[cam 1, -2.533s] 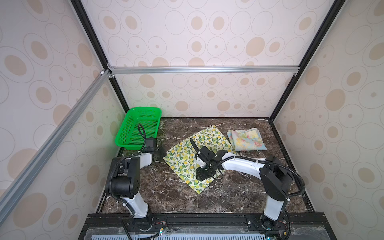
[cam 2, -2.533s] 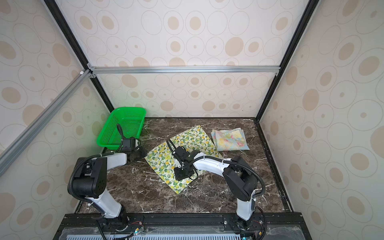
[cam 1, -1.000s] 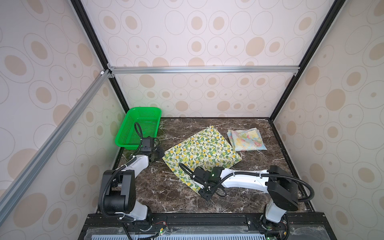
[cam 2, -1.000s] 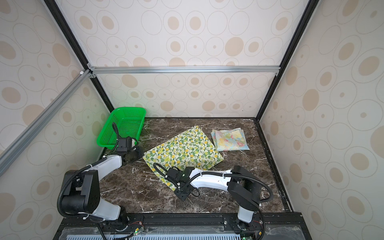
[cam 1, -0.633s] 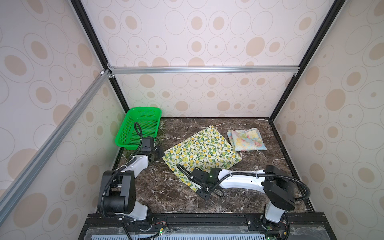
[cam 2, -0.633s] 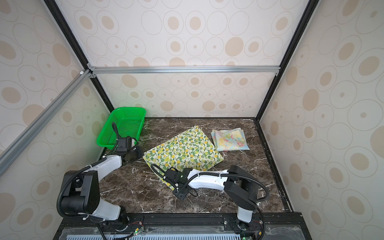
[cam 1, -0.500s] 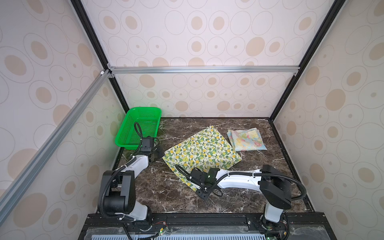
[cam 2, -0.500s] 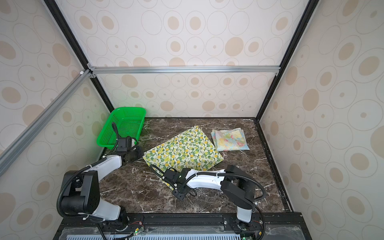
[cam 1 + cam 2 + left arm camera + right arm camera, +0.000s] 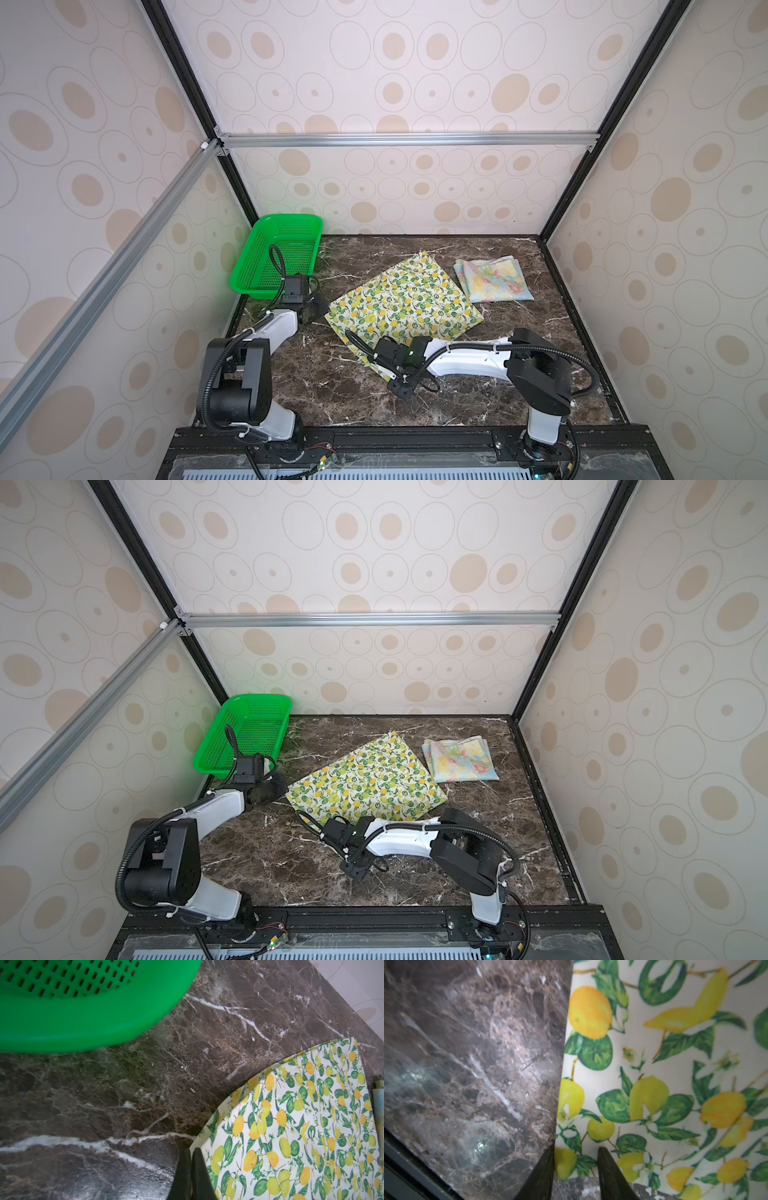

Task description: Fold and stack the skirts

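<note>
Since a couple of seconds back, my right gripper (image 9: 394, 380) has slid off the middle of the lemon skirt (image 9: 403, 303) to its near corner, and the skirt's been pulled out flatter.

In both top views my left gripper (image 9: 322, 309) sits at the skirt's side corner, with the green basket (image 9: 286, 219) just behind it. The pastel skirt (image 9: 492, 279) lies folded on the table (image 9: 332, 399), well away from both grippers, just past the lemon skirt's far edge. My right gripper (image 9: 351, 864) is low over the near corner there too.

Left wrist view: the left gripper (image 9: 191, 1150) is clamped fully shut, and the tips look pinched onto the very corner of the lemon skirt (image 9: 291, 1126). The cloth spreads away from the tips to one side, with bare table (image 9: 124, 1095) ahead. The basket (image 9: 83, 1022) is further out, and only a sliver of the pastel skirt (image 9: 379, 1095) shows at the frame edge.

Right wrist view: the right gripper (image 9: 576, 1150) has its jaws partway apart. One finger is at the edge of the lemon skirt (image 9: 654, 1064), the other sits over the print, and the corner lies in the gap, not squeezed. Table (image 9: 467, 1064) runs alongside.
</note>
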### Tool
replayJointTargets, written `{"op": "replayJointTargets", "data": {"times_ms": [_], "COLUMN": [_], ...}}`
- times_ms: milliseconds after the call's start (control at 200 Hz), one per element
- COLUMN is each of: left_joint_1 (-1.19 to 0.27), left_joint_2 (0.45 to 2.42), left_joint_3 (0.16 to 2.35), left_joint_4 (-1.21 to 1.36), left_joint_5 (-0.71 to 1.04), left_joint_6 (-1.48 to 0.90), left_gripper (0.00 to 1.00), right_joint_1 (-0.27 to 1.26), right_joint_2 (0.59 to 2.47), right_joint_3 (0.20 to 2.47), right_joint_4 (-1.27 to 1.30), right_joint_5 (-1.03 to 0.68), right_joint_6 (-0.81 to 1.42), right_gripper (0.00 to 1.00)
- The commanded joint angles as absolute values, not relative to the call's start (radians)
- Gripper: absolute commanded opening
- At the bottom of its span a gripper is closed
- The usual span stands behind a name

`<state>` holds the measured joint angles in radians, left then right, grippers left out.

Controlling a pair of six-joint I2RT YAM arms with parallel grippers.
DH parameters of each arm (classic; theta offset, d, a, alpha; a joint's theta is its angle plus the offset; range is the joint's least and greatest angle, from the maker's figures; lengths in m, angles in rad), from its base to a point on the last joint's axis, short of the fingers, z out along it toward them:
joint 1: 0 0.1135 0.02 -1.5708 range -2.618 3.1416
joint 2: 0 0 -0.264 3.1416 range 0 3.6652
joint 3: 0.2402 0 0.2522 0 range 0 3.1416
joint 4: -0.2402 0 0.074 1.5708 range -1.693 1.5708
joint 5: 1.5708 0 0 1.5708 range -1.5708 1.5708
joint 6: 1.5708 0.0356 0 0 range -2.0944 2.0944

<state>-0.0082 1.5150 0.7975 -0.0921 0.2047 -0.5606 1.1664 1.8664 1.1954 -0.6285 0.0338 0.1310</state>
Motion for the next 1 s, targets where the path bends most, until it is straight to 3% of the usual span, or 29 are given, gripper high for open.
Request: {"op": "replayJointTargets", "data": {"times_ms": [0, 170, 260, 995], "left_joint_1": [0.000, 0.002, 0.006, 0.082], "left_joint_2": [1.523, 1.515, 1.497, 1.147], "left_joint_3": [0.819, 0.818, 0.823, 0.971], "left_joint_4": [-0.095, -0.102, -0.115, -0.430], "left_joint_5": [0.200, 0.191, 0.167, 0.000], "left_joint_6": [-0.551, -0.555, -0.559, -0.494], "left_gripper": [0.00, 0.00, 0.00, 0.00], "right_joint_1": [1.177, 1.183, 1.183, 1.183], "right_joint_2": [1.897, 1.896, 1.871, 1.555], "right_joint_3": [1.210, 1.207, 1.198, 1.165], "right_joint_4": [-0.649, -0.658, -0.654, -0.595], "right_joint_5": [0.032, 0.032, 0.008, -0.272], "right_joint_6": [0.110, 0.103, 0.097, 0.195], "right_gripper": [0.37, 0.12, 0.04, 0.00]}}
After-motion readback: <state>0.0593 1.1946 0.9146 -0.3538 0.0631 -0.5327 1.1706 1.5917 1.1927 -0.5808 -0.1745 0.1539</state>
